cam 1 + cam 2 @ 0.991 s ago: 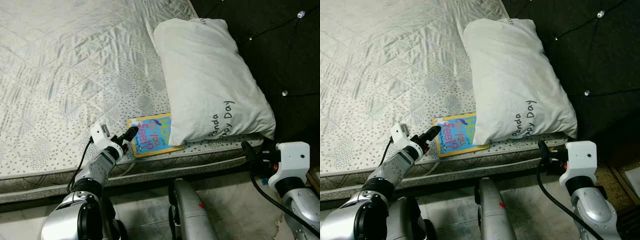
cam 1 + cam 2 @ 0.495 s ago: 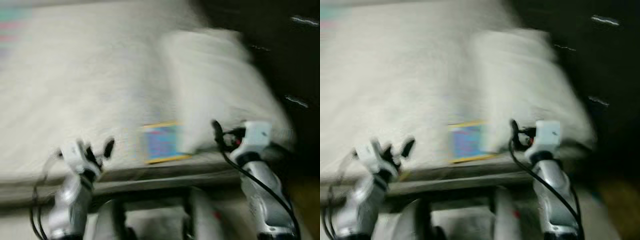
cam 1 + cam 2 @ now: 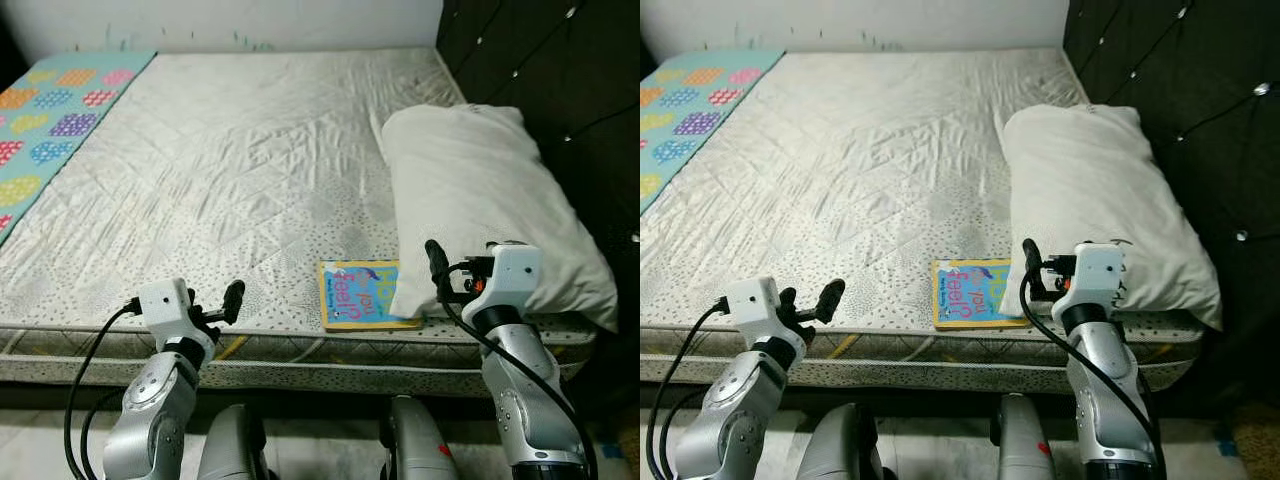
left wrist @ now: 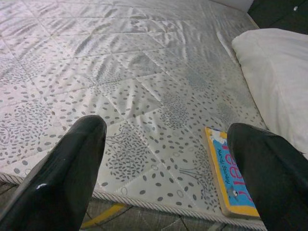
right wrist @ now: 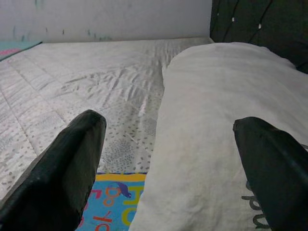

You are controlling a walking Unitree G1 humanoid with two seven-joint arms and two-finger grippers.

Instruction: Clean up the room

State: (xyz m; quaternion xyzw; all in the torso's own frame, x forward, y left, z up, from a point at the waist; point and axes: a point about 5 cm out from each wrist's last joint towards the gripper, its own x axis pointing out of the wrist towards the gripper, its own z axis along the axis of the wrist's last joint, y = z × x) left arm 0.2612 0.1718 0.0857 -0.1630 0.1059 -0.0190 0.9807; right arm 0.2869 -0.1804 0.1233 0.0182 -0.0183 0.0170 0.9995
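Note:
A blue picture book with a yellow border [image 3: 362, 294] lies flat near the front edge of the mattress [image 3: 250, 150], its right side tucked under a white pillow [image 3: 490, 200]. My left gripper [image 3: 212, 305] hovers open at the mattress edge, well left of the book [image 4: 231, 179], with nothing between its fingers. My right gripper [image 3: 442, 272] is open and raised at the pillow's front corner, just right of the book [image 5: 114, 202]. The right wrist view looks along the pillow [image 5: 216, 120].
A dark tufted headboard [image 3: 560, 60] runs along the right of the bed. A patterned colourful quilt [image 3: 45, 110] covers the far left. A white wall [image 3: 230, 20] stands behind. My legs show below the bed's front edge [image 3: 300, 350].
The camera swung up and left, so the whole bed now shows. My left gripper moved left, away from the book. My right gripper moved level over to the pillow's corner.

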